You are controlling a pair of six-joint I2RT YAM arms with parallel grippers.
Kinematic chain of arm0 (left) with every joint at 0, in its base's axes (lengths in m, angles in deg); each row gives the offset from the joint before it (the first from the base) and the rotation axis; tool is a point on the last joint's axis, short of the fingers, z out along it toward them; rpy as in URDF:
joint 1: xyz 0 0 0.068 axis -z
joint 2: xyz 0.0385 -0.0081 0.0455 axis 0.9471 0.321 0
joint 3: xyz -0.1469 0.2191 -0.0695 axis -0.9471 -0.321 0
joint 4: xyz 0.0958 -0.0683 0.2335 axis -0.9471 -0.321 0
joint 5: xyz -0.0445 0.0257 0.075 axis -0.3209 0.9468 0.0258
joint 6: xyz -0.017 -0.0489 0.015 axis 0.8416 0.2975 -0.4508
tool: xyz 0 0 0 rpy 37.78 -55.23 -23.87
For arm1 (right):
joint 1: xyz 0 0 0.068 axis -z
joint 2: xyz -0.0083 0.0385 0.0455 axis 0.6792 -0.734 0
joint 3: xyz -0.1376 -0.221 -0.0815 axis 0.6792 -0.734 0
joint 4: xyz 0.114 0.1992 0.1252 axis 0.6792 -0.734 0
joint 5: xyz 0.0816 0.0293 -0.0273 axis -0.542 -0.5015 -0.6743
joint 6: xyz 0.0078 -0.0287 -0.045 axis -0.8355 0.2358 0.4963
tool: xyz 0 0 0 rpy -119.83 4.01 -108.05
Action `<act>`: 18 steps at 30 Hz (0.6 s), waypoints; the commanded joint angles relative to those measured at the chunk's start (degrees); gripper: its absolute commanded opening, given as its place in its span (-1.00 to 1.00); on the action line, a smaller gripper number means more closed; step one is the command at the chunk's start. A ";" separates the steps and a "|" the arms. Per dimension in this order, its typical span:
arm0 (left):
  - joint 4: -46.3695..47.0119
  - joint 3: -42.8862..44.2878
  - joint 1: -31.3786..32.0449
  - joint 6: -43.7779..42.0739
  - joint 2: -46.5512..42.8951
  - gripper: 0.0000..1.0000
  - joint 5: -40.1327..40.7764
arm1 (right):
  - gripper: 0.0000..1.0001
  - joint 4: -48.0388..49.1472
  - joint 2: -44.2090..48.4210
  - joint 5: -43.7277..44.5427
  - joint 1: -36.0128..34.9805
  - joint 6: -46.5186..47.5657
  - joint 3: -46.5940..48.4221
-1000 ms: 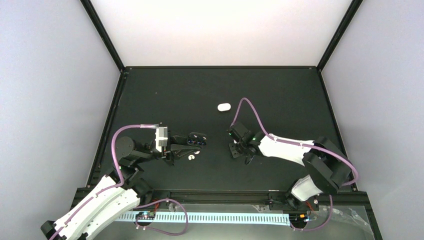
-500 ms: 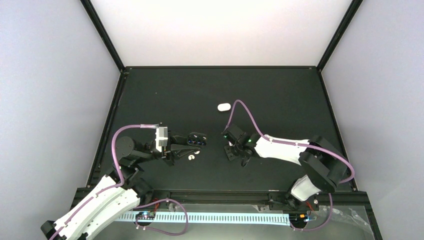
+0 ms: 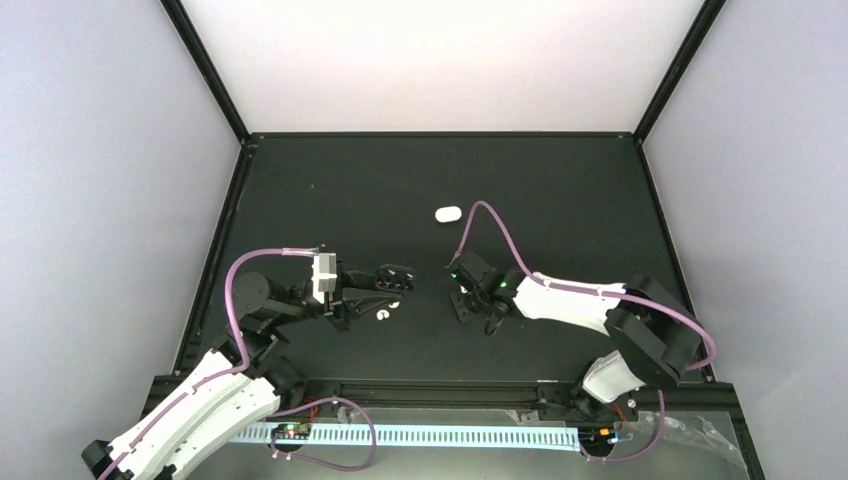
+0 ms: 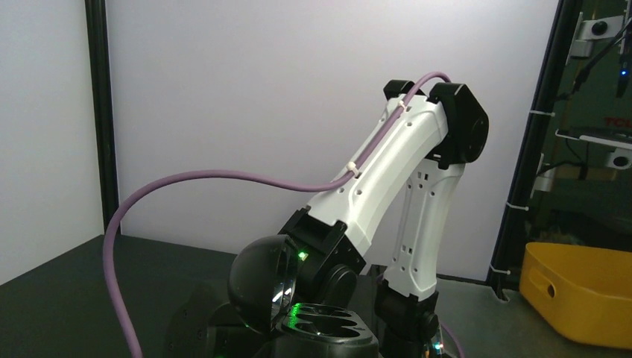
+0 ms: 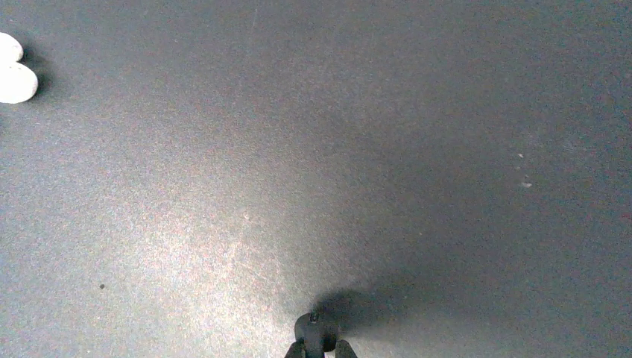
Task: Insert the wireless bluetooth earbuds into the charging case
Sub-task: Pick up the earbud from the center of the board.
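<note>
While clamped on a black multi-well holder (image 3: 400, 272), found left hand (image 3: 378, 286) just beside earbuds (image 3: 383, 314) on counter (image 3: 560, 200); found right hand (image 5: 319, 347) pinched shut, seemingly empty, earbuds to its left; charging case (image 3: 448, 213) farther back.

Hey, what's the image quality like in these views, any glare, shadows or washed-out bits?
Top view: back wall washed out white, table dark. Left wrist view: green glints on the glossy black case. Right wrist view: soft shadow around the right gripper; earbuds overexposed at the left edge.
</note>
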 commanded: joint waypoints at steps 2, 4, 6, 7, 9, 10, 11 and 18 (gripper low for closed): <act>-0.04 1.84 0.38 -0.58 0.06 -0.97 0.34 | -0.98 -0.48 6.23 3.95 -0.02 -0.61 -1.77; -0.01 1.84 0.42 -0.57 0.12 -0.97 0.30 | -0.98 -0.41 9.94 5.19 -0.07 -0.75 -2.41; -0.02 1.84 0.43 -0.53 0.06 -0.97 0.37 | -0.98 -0.16 14.45 5.88 -0.05 -0.47 -3.37; 0.01 1.84 0.38 -0.48 0.03 -0.97 0.38 | -0.98 -0.01 17.10 5.92 -0.06 0.18 -3.89; 0.06 1.84 0.43 -0.31 0.10 -0.97 0.34 | -0.98 0.12 23.48 5.00 -0.06 1.85 -4.66; 0.20 1.84 0.44 -0.15 0.20 -0.97 0.27 | -0.98 0.29 27.21 3.87 -0.07 3.13 -4.94; 0.45 1.84 0.51 0.11 0.29 -0.97 0.20 | -0.98 0.33 31.10 2.62 -0.07 4.26 -5.02; 6.34 1.84 0.44 3.45 2.35 -0.97 -1.01 | -0.98 -1.95 52.31 -5.08 -0.06 9.91 0.07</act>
